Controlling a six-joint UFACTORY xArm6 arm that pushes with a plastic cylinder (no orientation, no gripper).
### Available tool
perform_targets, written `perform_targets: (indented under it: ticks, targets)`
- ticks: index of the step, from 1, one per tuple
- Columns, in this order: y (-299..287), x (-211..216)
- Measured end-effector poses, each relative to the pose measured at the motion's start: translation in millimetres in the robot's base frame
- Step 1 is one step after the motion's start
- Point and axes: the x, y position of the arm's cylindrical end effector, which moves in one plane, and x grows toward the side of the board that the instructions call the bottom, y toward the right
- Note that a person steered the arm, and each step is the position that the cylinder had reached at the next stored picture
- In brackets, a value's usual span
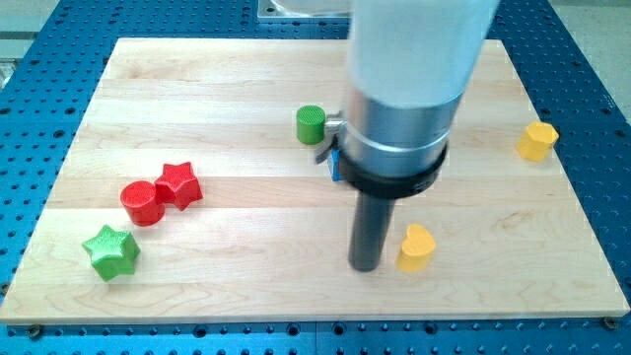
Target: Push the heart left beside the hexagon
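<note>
Yellow heart [416, 247] sits low on the tabletop [246, 89], right of centre in the view, and my tip [368, 264] stands just beside it on the view's left, close enough that I can't tell whether they touch. No jaws on this rig; the arm ends in a bare rod, so nothing is held.

That placement is the trouble as I judge it: the heart must go left, and my tip is on the wrong side, so any push from here drives it right, away from its goal. I'd need to circle round to its right first, and clipping it on the way could spin it off line.

Which block is the hexagon is unclear. The yellow block [537, 141] by the right edge may be one, though it lies to the right. A blue block [335, 165] hides behind the arm, beside a green cylinder [310, 124]. Far left lie a red cylinder [141, 203], red star [178, 184] and green star [110, 251].
</note>
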Motion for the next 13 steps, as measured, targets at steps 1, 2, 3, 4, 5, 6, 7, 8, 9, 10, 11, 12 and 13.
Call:
perform_targets:
  ticks: [1,2,3,4,5,6,7,8,9,10,11,12,13]
  targets:
    - [53.6,-0.2]
    - [103.4,-43.2]
    - [134.8,-54.0]
    - [146.2,-28.9]
    - [184.0,-24.1]
    - [179.4,8.1]
    - [223.9,-11.5]
    - [215.4,-41.8]
    - [202.3,-68.6]
    - [192.9,-84.7]
    - [186.6,-85.4]
    - [196.6,-123.1]
    - [200.5,-113.9]
